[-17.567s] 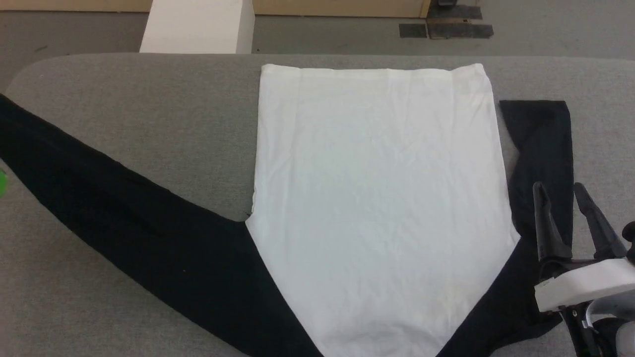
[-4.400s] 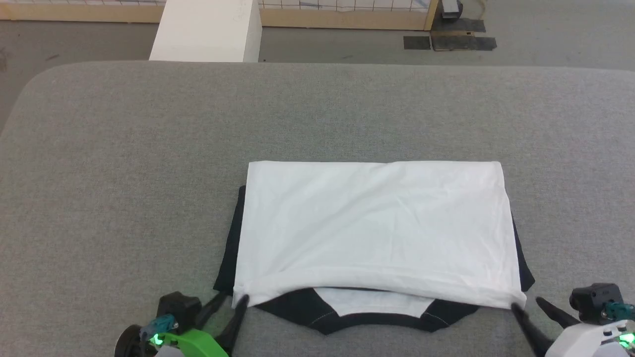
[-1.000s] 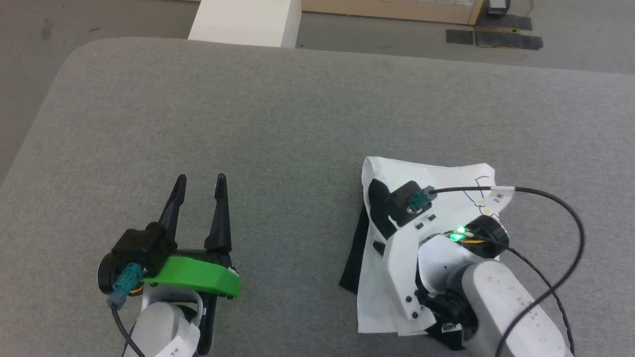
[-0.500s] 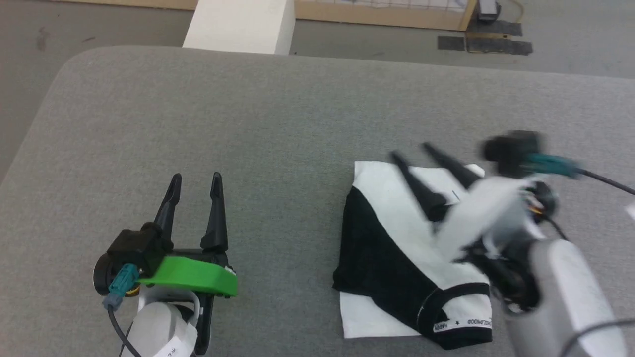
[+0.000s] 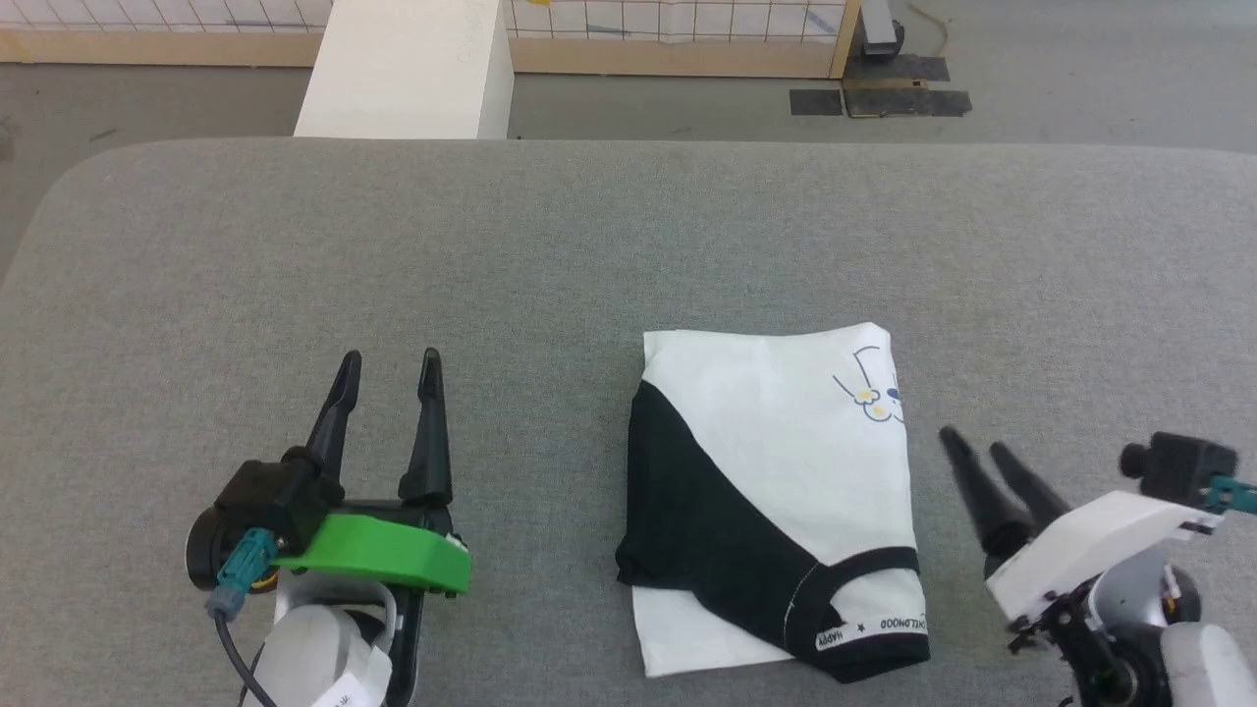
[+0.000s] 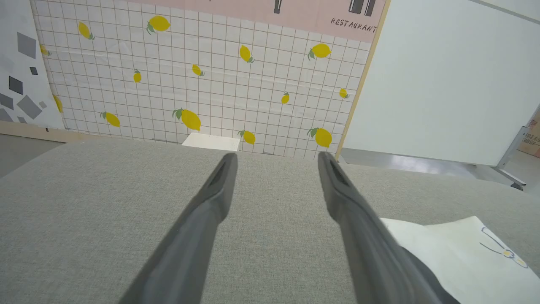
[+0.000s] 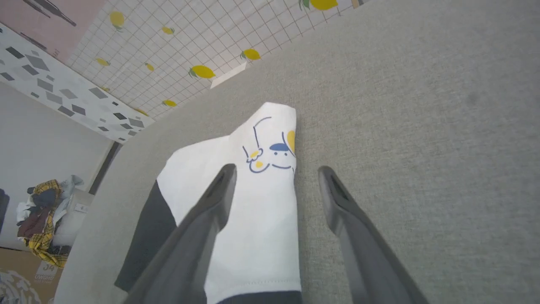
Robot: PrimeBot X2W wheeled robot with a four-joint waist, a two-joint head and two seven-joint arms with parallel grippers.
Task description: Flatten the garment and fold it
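Left gripper (image 5: 391,357) fingers apart, empty, over the grey table (image 5: 295,255), well left of the garment (image 5: 786,462). Garment lies mid-table as a compact folded rectangle. Right gripper (image 5: 972,441) just beside its right edge, spread, holding nothing. Fold looks finished; next move probably bringing the right gripper in to the garment's lower right, near the collar.

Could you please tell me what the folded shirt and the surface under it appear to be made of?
The garment: soft matte knit, probably cotton jersey; it lies limp in flat folds, with a stitched collar band. The grey surface: matte woven upholstery-like cloth, perhaps over padding; a fine flecked weave shows up close, and its corners are rounded.
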